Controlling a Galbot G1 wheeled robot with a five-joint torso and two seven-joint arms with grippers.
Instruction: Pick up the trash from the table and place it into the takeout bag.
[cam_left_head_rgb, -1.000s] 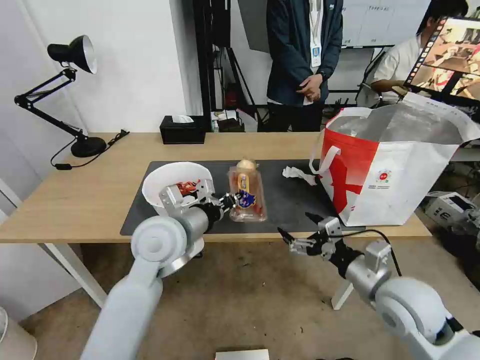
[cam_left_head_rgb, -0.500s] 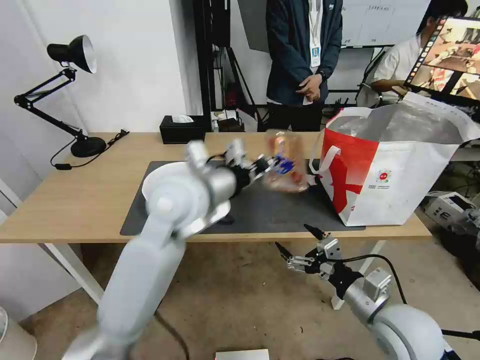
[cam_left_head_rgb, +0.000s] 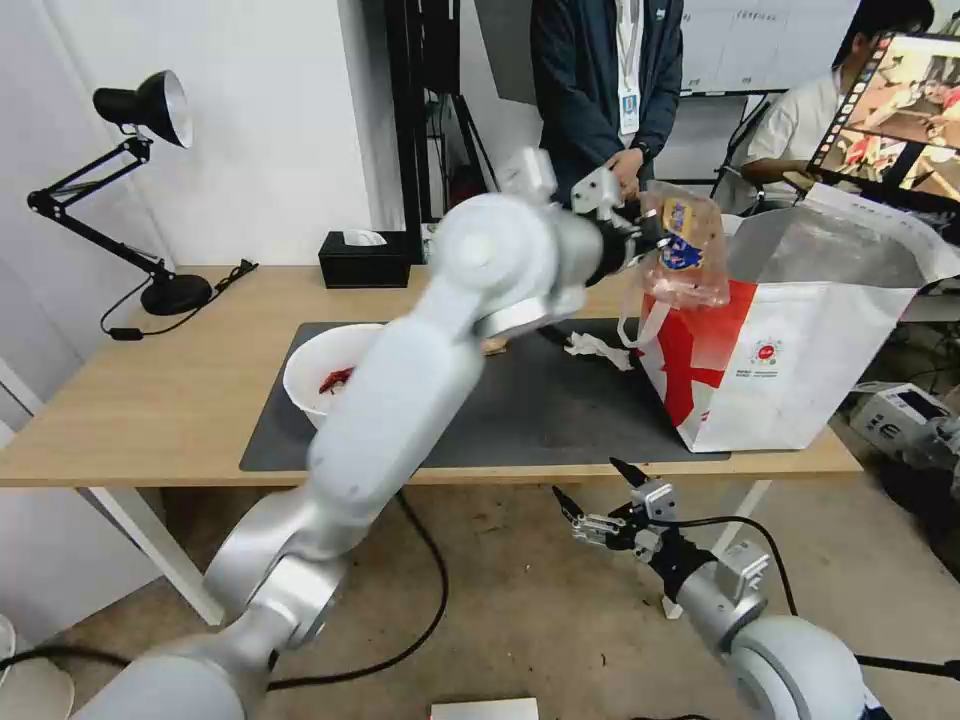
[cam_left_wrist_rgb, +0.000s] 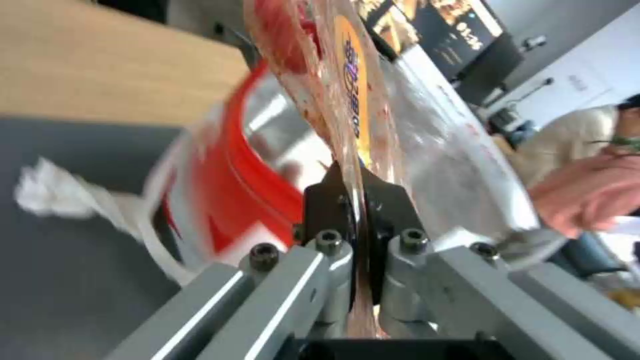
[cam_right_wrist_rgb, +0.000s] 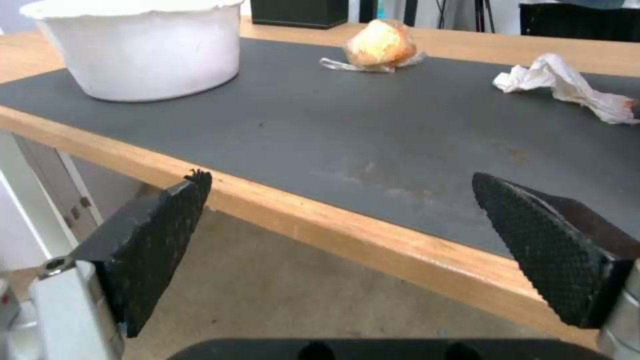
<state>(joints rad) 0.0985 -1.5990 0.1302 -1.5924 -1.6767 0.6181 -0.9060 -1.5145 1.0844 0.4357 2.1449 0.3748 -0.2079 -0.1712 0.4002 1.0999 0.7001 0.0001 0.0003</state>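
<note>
Head view: left gripper (cam_left_head_rgb: 648, 238) holds tray (cam_left_head_rgb: 685, 250) upright above takeout bag (cam_left_head_rgb: 800, 330).

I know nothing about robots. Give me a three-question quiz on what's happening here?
1. True or false: the left tool is shut on the clear plastic tray.
2. Where is the tray now? A) on the mat B) in the air at the takeout bag's open top C) on the floor
3. Fill in: the right tool is open in front of the ____ edge.

Key: 1 true; 2 B; 3 table.
</note>
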